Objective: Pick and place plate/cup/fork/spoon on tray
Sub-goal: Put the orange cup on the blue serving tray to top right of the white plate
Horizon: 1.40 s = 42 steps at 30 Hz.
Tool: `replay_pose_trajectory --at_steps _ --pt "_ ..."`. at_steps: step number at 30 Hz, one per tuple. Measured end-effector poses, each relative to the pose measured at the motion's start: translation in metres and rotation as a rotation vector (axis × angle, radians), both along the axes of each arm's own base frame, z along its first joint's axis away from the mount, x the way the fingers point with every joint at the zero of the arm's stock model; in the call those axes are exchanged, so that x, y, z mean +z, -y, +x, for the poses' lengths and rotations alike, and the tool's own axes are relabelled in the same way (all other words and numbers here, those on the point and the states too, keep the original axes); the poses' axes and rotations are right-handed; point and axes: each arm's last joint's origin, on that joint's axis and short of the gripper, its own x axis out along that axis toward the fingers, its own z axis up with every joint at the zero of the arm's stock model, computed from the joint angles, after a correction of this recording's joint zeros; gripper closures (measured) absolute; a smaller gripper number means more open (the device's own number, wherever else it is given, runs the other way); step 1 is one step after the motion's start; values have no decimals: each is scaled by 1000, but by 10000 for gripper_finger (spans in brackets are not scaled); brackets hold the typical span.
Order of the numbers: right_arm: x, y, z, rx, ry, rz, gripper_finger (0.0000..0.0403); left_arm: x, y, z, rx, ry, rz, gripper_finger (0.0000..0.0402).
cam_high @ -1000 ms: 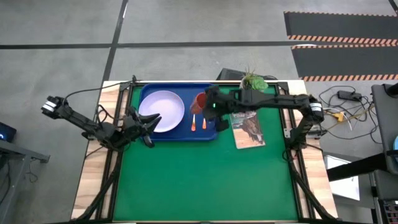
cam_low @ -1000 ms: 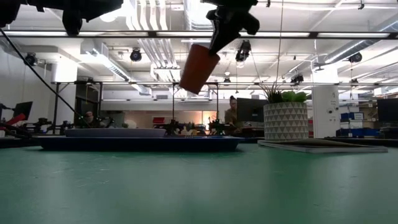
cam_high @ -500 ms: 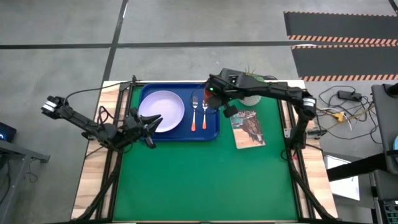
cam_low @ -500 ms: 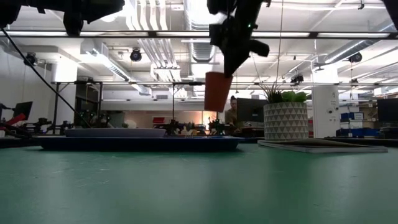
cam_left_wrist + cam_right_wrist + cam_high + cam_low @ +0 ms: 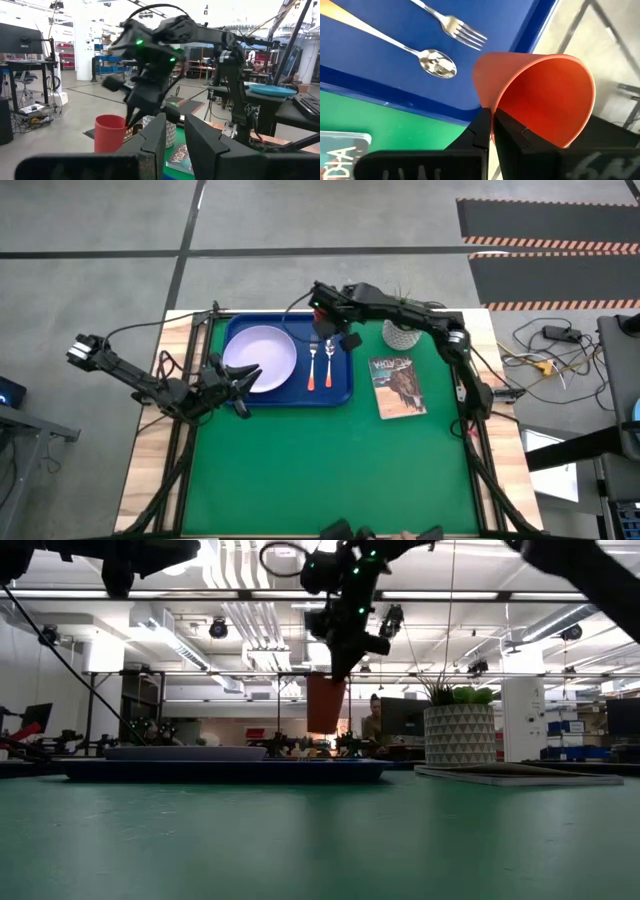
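Your right gripper (image 5: 491, 131) has its jaws pinched shut on the rim of the cup (image 5: 540, 97), an orange-red cone hanging mouth-up above the far edge of the tray (image 5: 340, 385). Just below the jaws lie the spoon (image 5: 436, 64) and fork (image 5: 465, 31), side by side on the blue tray floor. The plate (image 5: 262, 358) sits beside them, clear of the cup. The cup's base is visible in the low view, a little above the tray. Your left gripper (image 5: 243, 375) waits at the plate's near edge, jaws parted, empty.
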Motion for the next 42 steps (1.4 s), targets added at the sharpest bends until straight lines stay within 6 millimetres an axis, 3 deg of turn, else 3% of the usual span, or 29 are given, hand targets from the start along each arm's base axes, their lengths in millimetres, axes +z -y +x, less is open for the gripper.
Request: replay_pose_trajectory --at_steps 10,18,42 --pt "-32 40 16 -60 -75 32 394 -2 0 1 0 -16 8 346" --pt "-35 46 14 -45 -1 165 394 -1 0 0 0 -9 5 346" --pt "-41 51 20 -120 67 162 386 -2 0 1 0 -12 6 346"
